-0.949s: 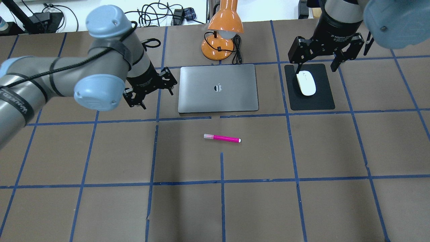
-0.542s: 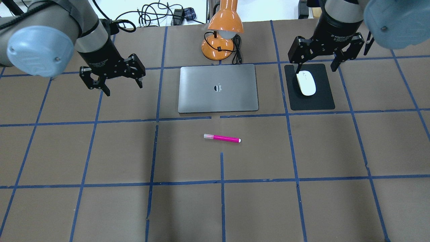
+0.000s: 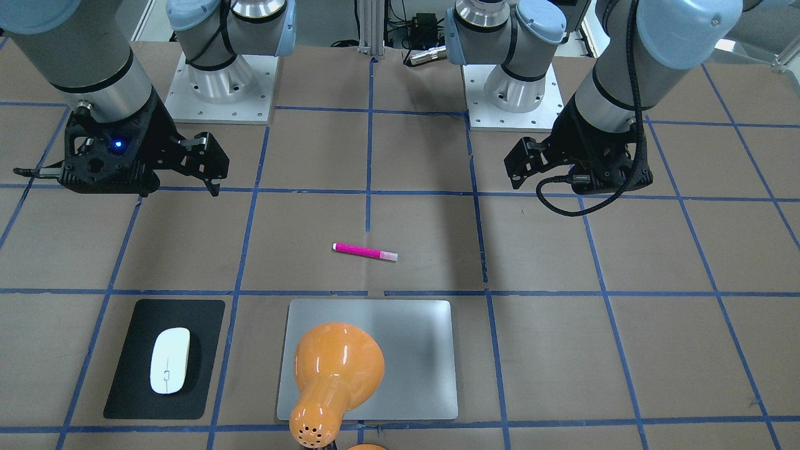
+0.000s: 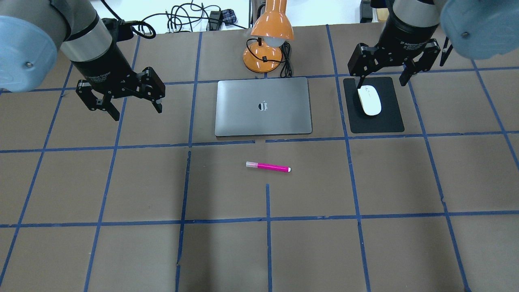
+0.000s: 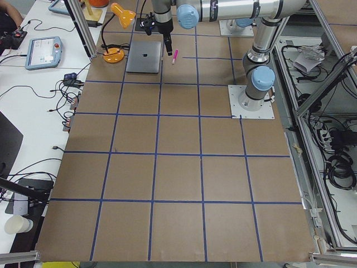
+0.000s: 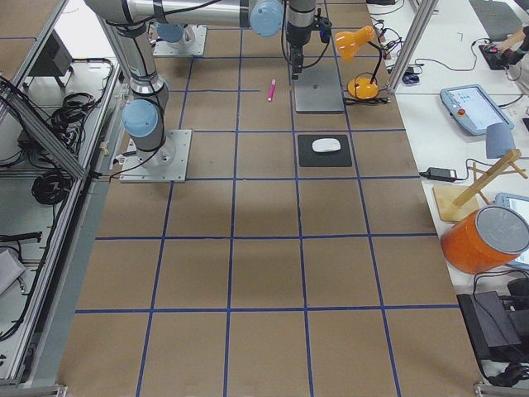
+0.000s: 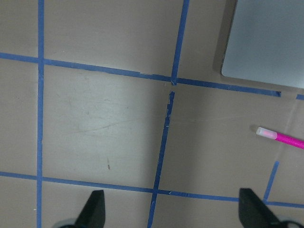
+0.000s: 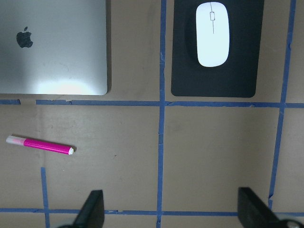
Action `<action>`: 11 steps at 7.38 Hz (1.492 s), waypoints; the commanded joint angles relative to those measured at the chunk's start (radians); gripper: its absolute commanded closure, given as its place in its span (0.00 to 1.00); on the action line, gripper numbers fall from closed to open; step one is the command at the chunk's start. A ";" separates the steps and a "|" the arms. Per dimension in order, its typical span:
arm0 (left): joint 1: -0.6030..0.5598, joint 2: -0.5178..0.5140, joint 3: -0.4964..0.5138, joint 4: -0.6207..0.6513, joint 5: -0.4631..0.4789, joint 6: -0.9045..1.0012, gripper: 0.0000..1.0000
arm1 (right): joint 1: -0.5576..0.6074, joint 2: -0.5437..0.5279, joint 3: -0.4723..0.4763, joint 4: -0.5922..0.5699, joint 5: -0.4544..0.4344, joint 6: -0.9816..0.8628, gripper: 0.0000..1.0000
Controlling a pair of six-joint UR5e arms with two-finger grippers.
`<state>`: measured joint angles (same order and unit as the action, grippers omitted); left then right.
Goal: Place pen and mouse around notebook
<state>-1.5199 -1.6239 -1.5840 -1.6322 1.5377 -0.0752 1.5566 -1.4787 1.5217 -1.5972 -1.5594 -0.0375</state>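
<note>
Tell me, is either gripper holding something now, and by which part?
Nothing is held. The left gripper and right gripper are open and empty; the pen lies on the table, the mouse on the black mat.

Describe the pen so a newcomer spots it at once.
Find the notebook, the large silver slab by the orange lamp. On the table on its robot side, apart from it, lies the pen: the only bright-pink thing, slim, with a pale cap.

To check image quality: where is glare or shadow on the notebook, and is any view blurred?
Right wrist view: white glare on the notebook near its lower edge. Front-facing view: the lamp hides part of it and throws a dark shadow beside. Left wrist view: slightly soft.
</note>
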 commanded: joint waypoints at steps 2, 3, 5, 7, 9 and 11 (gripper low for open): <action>-0.016 0.013 -0.004 0.000 0.004 0.128 0.00 | 0.000 0.000 0.000 -0.001 0.001 0.005 0.00; -0.014 0.013 -0.005 -0.001 0.005 0.133 0.00 | 0.000 0.000 0.000 -0.001 0.004 0.008 0.00; -0.013 0.018 0.001 -0.003 0.012 0.132 0.00 | 0.002 0.000 0.000 -0.001 0.004 0.010 0.00; -0.013 0.021 -0.005 -0.005 0.077 0.120 0.00 | 0.000 0.000 0.000 0.000 0.001 0.008 0.00; -0.013 0.018 -0.002 -0.003 0.067 0.117 0.00 | 0.000 -0.002 0.000 -0.001 0.002 0.010 0.00; -0.014 -0.001 -0.001 0.006 0.052 0.104 0.00 | 0.000 -0.002 0.000 0.000 0.001 0.008 0.00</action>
<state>-1.5327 -1.6156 -1.5858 -1.6297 1.5995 0.0380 1.5570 -1.4802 1.5217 -1.5973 -1.5573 -0.0287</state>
